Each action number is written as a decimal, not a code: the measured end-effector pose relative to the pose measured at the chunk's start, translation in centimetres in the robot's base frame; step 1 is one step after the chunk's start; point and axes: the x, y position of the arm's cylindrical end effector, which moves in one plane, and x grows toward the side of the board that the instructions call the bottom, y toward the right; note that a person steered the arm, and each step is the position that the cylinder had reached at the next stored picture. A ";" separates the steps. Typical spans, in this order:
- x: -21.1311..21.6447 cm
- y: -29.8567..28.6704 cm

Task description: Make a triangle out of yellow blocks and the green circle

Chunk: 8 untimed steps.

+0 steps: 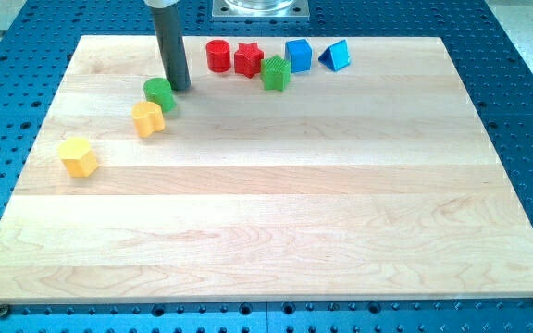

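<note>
The green circle (pixel 160 93) sits on the wooden board at the upper left. A yellow block (pixel 148 118) lies just below it, touching or nearly touching it. A second yellow block, hexagon-like (pixel 79 156), lies further to the lower left, apart from both. My tip (pixel 179 88) rests on the board right beside the green circle's upper right edge, touching or nearly touching it.
Near the board's top edge stands a row: a red cylinder (pixel 217 55), a red star (pixel 248 59), a green star (pixel 276 72), a blue cube (pixel 298 55) and a blue triangle (pixel 336 56). The wooden board (pixel 276 213) lies on a blue perforated table.
</note>
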 end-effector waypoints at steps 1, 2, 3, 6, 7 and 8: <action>7.3 -3.8; 11.7 -5.2; 14.4 -6.1; 16.1 -6.2; 17.9 -7.0; 21.1 -6.7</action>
